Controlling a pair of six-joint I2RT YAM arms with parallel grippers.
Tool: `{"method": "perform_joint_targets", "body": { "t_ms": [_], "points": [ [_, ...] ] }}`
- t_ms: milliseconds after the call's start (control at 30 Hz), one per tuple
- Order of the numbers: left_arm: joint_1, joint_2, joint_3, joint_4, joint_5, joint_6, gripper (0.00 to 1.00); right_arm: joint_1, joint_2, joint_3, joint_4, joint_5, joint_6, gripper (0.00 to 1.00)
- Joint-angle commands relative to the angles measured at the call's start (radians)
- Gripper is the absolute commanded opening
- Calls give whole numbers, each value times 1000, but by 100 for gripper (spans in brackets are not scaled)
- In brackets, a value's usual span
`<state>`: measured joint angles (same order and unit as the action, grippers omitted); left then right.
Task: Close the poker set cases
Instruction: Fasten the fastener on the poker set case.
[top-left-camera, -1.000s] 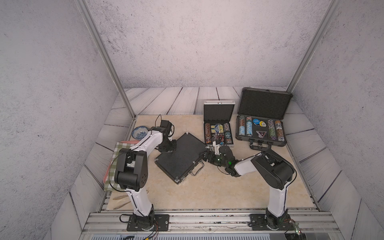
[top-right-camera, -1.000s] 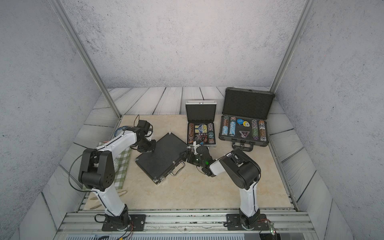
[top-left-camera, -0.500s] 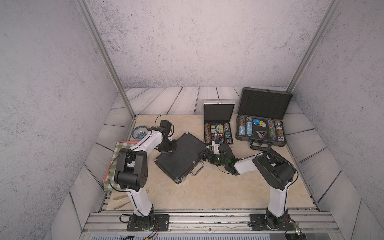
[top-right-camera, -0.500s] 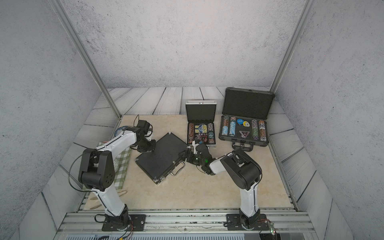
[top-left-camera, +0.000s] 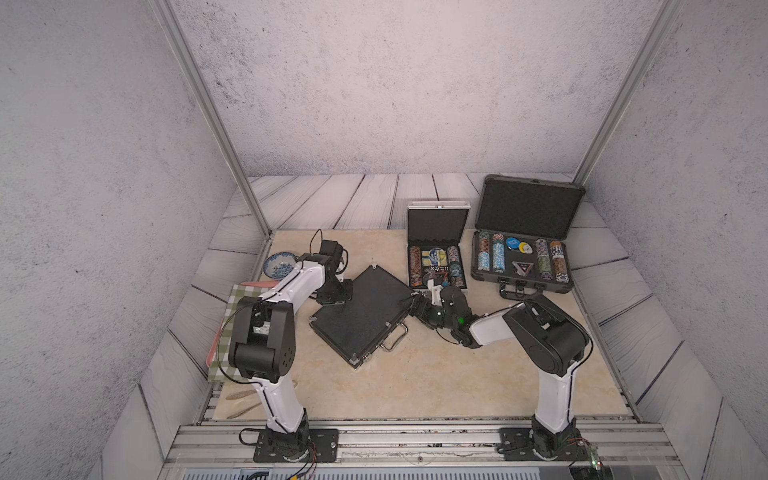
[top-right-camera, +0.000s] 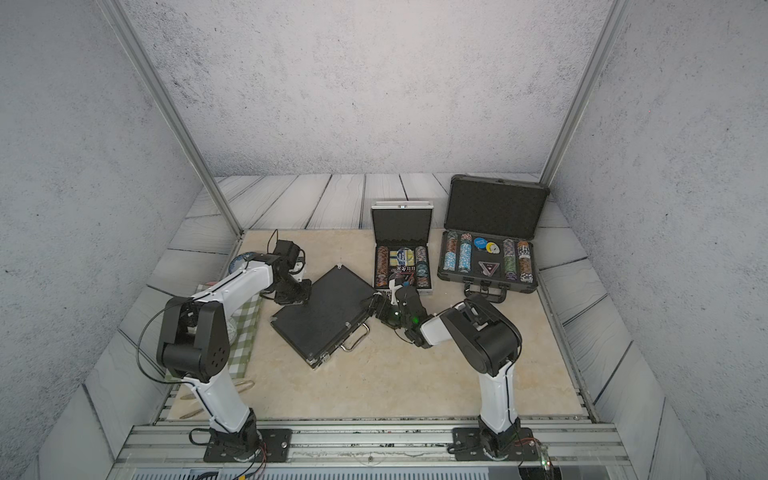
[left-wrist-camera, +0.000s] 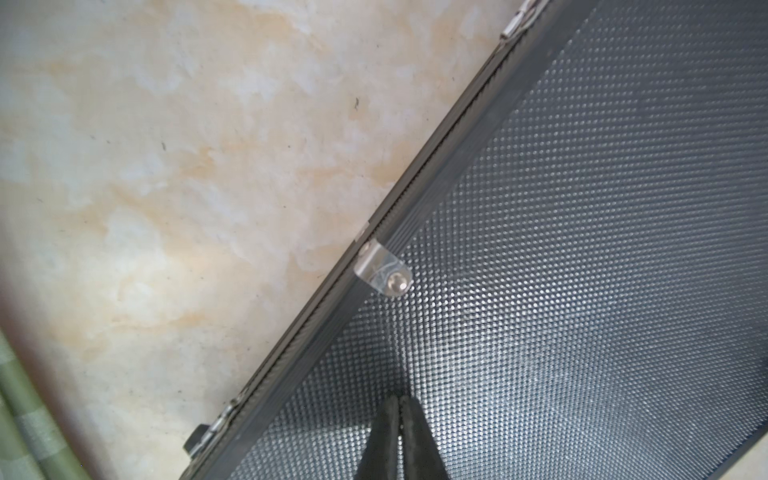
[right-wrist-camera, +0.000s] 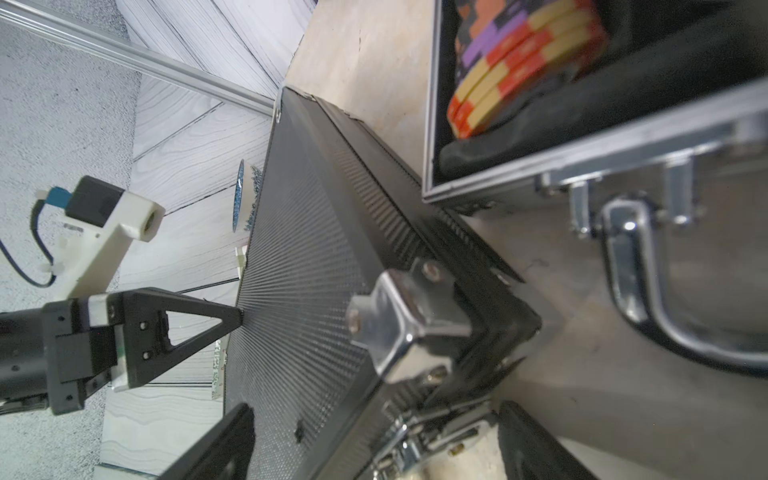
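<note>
Beige marbled tabletop (top-left-camera: 415, 382) is carrying all three cases: the black flat case (top-left-camera: 361, 320) is lying shut at an angle in the middle, while the silver case (top-left-camera: 436, 224) and the larger dark-grey case (top-left-camera: 528, 208) are standing open with chips behind it. The left gripper (left-wrist-camera: 399, 405), fingers pressed together, is touching the black lid near the edge opposite its handle. The right gripper (top-left-camera: 413, 306), jaws spread wide, is straddling the corner nearest the silver case.

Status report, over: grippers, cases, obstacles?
Grippers: left gripper shut, tips on black case lid; right gripper open, astride its corner. That lid down; silver case, large case open. Nearby: silver case, beside right gripper.
</note>
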<state>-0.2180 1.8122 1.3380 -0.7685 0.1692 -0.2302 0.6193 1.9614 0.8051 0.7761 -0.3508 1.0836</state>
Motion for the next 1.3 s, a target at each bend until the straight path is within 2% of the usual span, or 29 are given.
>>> {"method": "perform_joint_targets", "body": {
  "t_ms": [0,233,867,967,1133,1267],
  "points": [
    [-7,50,-53,-53,45,12,9,-13,79,-13,-115,5,42,92],
    [-7,55,-54,-52,61,18,8,-12,121,16,-32,-51,107,90],
    [-7,64,-59,-44,84,23,7,16,144,73,74,-159,125,87],
    [-6,60,-58,-47,70,20,7,13,116,49,47,-143,107,87],
    [1,46,-59,-48,40,11,8,2,26,-14,-101,-102,20,87],
    [5,42,-57,-43,41,3,9,3,-57,-52,-232,-80,-70,83]
  ]
}}
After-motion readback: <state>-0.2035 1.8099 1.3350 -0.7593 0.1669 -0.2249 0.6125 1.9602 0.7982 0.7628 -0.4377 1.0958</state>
